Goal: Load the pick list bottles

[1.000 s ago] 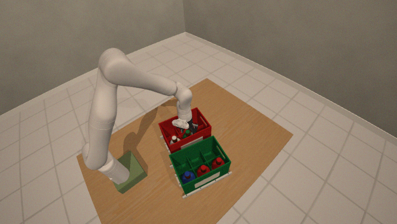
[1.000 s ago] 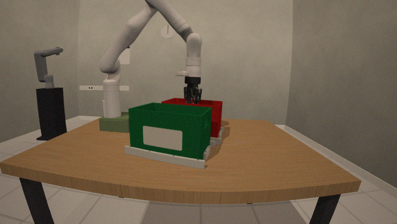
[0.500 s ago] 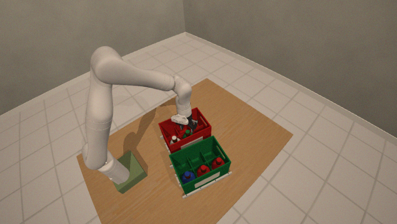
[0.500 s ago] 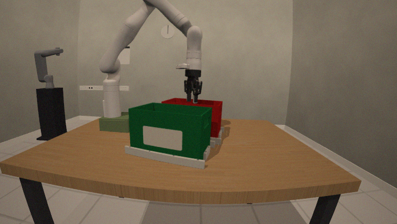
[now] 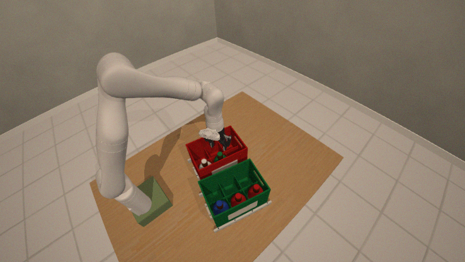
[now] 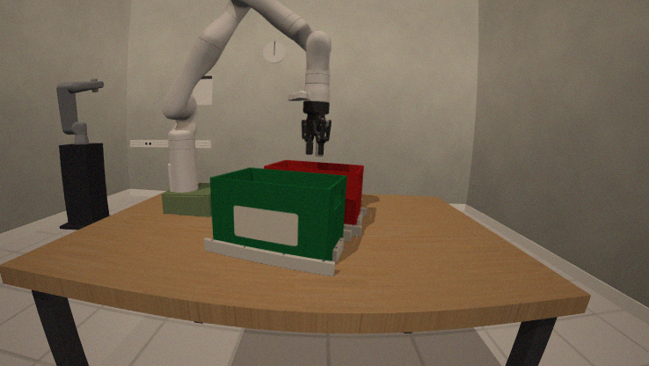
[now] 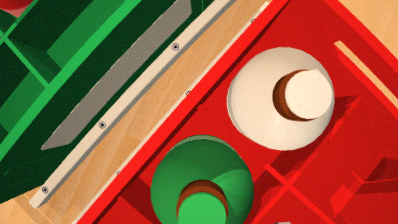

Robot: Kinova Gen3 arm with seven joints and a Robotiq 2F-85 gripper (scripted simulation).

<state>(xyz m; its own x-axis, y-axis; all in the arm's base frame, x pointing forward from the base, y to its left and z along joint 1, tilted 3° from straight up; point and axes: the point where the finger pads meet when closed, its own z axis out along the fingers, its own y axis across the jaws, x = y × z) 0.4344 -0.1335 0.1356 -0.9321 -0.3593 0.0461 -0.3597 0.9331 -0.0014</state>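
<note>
Red crate (image 5: pixel 239 157) (image 6: pixel 354 195) (image 7: pixel 165 117) sitting level behind the green crate (image 5: pixel 241 213) (image 6: pixel 277 181) (image 7: pixel 30 117), also level. White bottle (image 5: pixel 204 163) (image 7: pixel 255 110) and green bottle (image 5: pixel 219 157) (image 7: pixel 167 175) standing upright in adjacent red-crate compartments. Blue bottle (image 5: pixel 220 207) and two red bottles (image 5: pixel 238 199) occupying one row of the green crate, caps up.

The wood-grained tabletop (image 5: pixel 286 156) (image 6: pixel 431 254) is warm orange-brown, the floor tiles (image 5: pixel 390 182) pale beige with darker grid lines. One open plastic crate (image 5: pixel 241 206) (image 6: pixel 313 223) (image 7: pixel 52 85) is deep green with a pale blank panel; the other open plastic crate (image 5: pixel 241 152) (image 6: pixel 354 200) (image 7: pixel 175 117) is bright red. The round-shouldered white bottle (image 5: pixel 204 163) (image 7: pixel 255 110) has a white cap and brown neck; the round-shouldered green bottle (image 5: pixel 219 157) (image 7: pixel 167 175) a green cap and brown neck. The round-shouldered blue bottle (image 5: pixel 220 207) is capped in blue, two round-shouldered red bottles (image 5: pixel 238 199) in red.
</note>
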